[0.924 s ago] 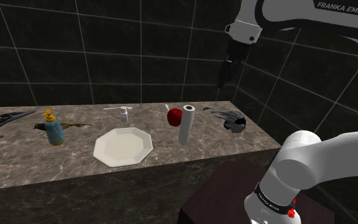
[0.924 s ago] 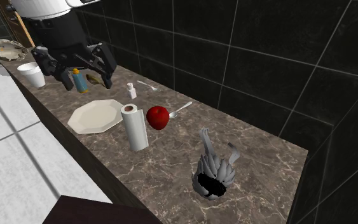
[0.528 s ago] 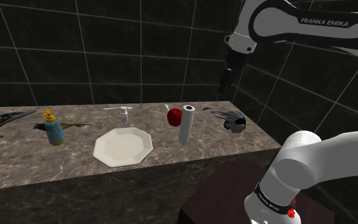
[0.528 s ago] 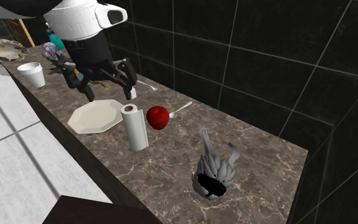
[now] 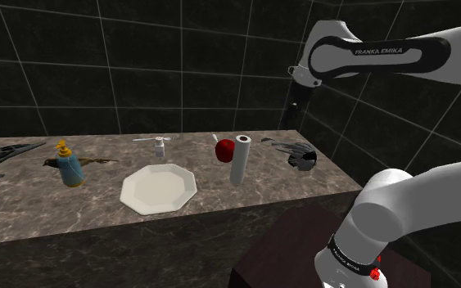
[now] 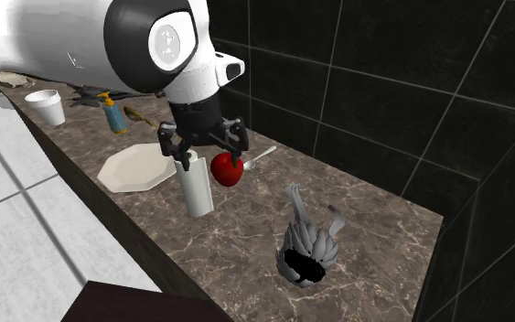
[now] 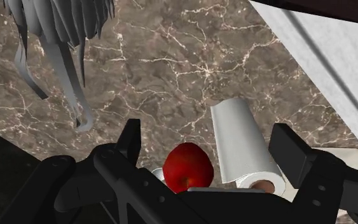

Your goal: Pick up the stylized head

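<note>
The stylized head [image 6: 305, 247] is a grey, spiky-haired shape with a black hollow. It lies on the marble counter near the end at the shoulder view's right [image 5: 300, 155]. Its grey spikes [image 7: 56, 25] show ahead of the fingers in the wrist view. My black gripper [image 6: 200, 146] hangs open high above the counter, between the paper towel roll [image 6: 194, 183] and the head. Nothing is between the fingers [image 7: 130, 137]. In the shoulder view the gripper [image 5: 292, 105] is dim against the dark tiled wall.
A white plate [image 5: 159, 188] lies beside the roll [image 5: 239, 159]. A spoon [image 6: 260, 159] sits behind the apple [image 5: 224, 149]. A blue bottle [image 5: 70, 168], a small white shaker [image 5: 160, 147] and a white cup [image 6: 45, 107] stand further along. The black tiled wall backs the counter.
The arm has swung along the counter toward the second exterior view's right, in that view from in front of the bottle to in front of the roll and apple. The fingers stay open and the objects have not moved.
</note>
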You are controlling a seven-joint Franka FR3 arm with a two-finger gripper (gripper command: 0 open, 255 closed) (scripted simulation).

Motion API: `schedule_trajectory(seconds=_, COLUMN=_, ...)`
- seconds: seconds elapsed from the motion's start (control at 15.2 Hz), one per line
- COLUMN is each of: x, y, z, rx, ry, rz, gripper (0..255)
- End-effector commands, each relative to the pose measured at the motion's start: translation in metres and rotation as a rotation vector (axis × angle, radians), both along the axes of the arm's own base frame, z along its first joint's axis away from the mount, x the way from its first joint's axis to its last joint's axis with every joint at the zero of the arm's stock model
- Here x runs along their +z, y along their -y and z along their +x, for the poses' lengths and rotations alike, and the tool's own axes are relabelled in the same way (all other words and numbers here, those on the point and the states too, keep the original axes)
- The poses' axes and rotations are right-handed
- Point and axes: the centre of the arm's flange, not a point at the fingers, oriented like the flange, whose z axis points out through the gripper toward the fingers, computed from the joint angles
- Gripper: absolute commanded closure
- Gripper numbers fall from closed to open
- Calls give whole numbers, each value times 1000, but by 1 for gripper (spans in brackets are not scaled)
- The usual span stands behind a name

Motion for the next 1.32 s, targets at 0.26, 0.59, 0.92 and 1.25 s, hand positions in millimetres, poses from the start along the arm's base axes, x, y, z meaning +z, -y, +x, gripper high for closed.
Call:
schedule_trajectory(seconds=0.26, x=-49, y=58, z=20, rx=21, ry=-10, rz=-6, gripper=0)
schedule_trajectory(seconds=0.59, x=-90, y=107, z=37, rx=37, ry=-20, rz=-10, gripper=0)
schedule_trajectory(seconds=0.92, x=-132, y=155, z=54, rx=53, ry=-29, rz=-15, gripper=0)
schedule_trajectory(seconds=1.25, x=-169, y=193, z=67, rx=66, ry=-37, rz=-18, gripper=0)
